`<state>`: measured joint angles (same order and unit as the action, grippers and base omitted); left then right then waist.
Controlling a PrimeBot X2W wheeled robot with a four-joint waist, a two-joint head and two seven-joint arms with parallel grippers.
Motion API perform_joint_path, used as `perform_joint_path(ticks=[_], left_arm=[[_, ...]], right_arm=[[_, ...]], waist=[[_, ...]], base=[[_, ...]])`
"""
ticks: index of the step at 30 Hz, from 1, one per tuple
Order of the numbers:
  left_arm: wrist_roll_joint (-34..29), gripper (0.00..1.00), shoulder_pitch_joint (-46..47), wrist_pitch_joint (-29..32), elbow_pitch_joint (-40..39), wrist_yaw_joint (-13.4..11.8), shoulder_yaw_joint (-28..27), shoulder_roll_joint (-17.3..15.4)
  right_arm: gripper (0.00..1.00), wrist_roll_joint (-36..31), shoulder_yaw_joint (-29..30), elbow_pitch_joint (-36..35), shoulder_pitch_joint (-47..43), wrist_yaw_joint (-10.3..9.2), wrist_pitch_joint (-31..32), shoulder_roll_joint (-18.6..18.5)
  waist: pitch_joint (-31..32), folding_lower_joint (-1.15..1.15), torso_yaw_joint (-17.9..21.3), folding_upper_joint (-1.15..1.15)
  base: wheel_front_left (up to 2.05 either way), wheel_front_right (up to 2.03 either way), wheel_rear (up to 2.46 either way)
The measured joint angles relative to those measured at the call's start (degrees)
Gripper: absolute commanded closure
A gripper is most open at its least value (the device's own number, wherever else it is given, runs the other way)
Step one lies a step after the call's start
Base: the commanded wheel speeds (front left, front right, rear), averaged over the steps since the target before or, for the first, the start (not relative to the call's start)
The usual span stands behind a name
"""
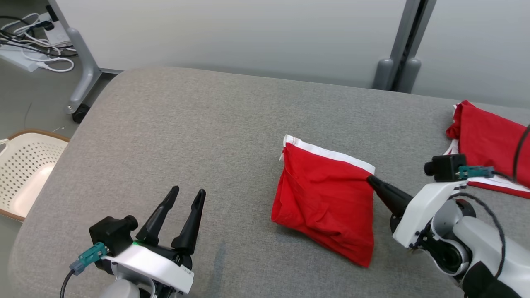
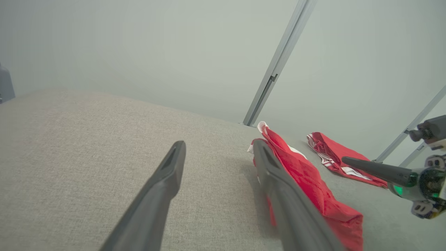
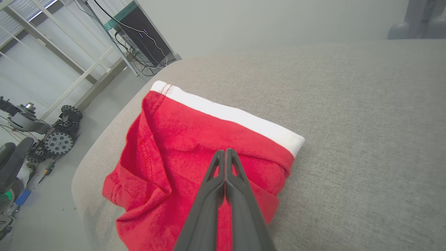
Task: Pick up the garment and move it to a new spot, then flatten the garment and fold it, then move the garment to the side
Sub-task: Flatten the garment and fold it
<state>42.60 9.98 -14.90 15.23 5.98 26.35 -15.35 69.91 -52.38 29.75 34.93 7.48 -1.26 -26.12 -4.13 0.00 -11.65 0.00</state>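
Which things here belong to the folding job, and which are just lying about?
Job: folded red garment; right gripper, shut near its edge; left gripper, open; grey padded surface.
Lying about: second red garment; basket; floor cables.

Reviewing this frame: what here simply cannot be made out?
Right wrist view: the shut right pincer covers part of the folded red garment, so the cloth behind it is unclear.
Head view: the second red garment is cut off by the right edge, partly behind a black cable.
Head view: the basket is cut off by the left edge.
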Motion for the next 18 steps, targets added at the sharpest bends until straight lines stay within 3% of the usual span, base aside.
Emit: perform_joint_path(ticks=[10, 18], left_arm=[[-6.2, 0.0, -1.8, 0.0, -1.6, 0.0, -3.5, 2.3], [-8.8, 0.0, -2.5, 0.0, -1.6, 0.5, -5.5, 3.5]], right_arm=[[1.0, -2.8, -3.1, 6.6, -0.7, 0.0, 0.8, 5.6], [1.0, -0.8, -6.1, 2.2, -2.9, 0.0, 1.7, 8.0]], waist=[[0.5, 0.0, -3.2, 0.0], [0.6, 0.0, -5.4, 0.0]], base=[[0.0, 0.0, 0.0], [0.0, 0.0, 0.0]])
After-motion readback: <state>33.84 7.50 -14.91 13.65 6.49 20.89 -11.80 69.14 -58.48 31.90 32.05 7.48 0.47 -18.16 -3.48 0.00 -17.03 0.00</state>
